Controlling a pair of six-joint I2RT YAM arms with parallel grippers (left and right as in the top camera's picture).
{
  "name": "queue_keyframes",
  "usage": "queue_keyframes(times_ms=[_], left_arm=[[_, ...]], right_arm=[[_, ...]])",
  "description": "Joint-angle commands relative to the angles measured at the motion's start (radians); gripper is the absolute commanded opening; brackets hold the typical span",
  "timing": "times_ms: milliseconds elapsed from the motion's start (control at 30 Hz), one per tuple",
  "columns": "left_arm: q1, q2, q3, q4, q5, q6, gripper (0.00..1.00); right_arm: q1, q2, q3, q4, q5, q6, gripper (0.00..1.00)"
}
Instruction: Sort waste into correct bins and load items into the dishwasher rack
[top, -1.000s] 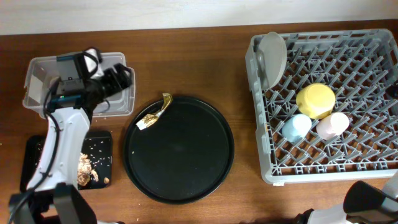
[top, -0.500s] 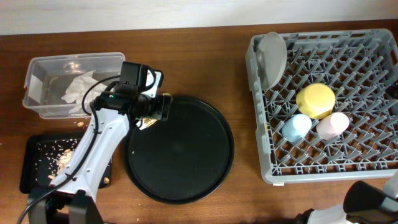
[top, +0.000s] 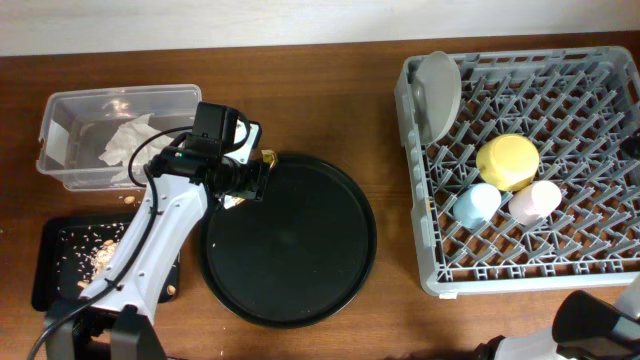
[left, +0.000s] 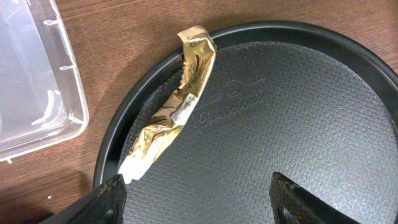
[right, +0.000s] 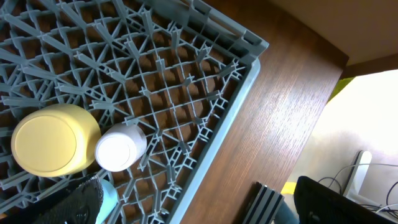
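The gold-brown wrapper (left: 180, 106) lies across the upper left rim of the large round black tray (left: 280, 124). My left gripper (left: 199, 202) is open and empty just above it, its left finger's tip just short of the wrapper's white lower end; from overhead it (top: 245, 178) covers most of the wrapper. A white napkin (top: 125, 140) lies in the clear tub (top: 60, 110). Crumbs (top: 95, 250) lie in the shallow black tray (top: 50, 240). The rack (top: 415, 200) holds the grey plate (top: 438, 92), yellow bowl (top: 507, 160), blue cup (top: 476, 203) and pink cup (top: 535, 202). My right gripper (right: 205, 205) is open and empty.
The right wrist view shows the rack's corner (right: 236, 68) with the yellow bowl (right: 53, 137) and pink cup (right: 120, 147) upside down, bare wooden table beside it and the table edge to the right. The clear tub's corner (left: 37, 81) lies left of the wrapper.
My left gripper has moved from over the clear tub rightwards to the wrapper at the round tray's rim. The napkin now shows in the tub. The right arm has not moved.
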Motion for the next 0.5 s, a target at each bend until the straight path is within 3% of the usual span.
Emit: queue_keyframes(times_ms=[0,300,467], left_arm=[[-0.002,-0.008,-0.017,0.002,-0.015,0.028,0.73],[-0.002,0.037,-0.053,0.079,-0.070,0.033,0.73],[-0.002,0.088,-0.053,0.106,-0.070,0.116,0.73]], right_arm=[[-0.002,0.003,-0.004,-0.003,0.018,0.011,0.99],[-0.002,0.003,-0.005,-0.003,0.018,0.011,0.99],[-0.002,0.003,-0.005,-0.003,0.018,0.011,0.99]])
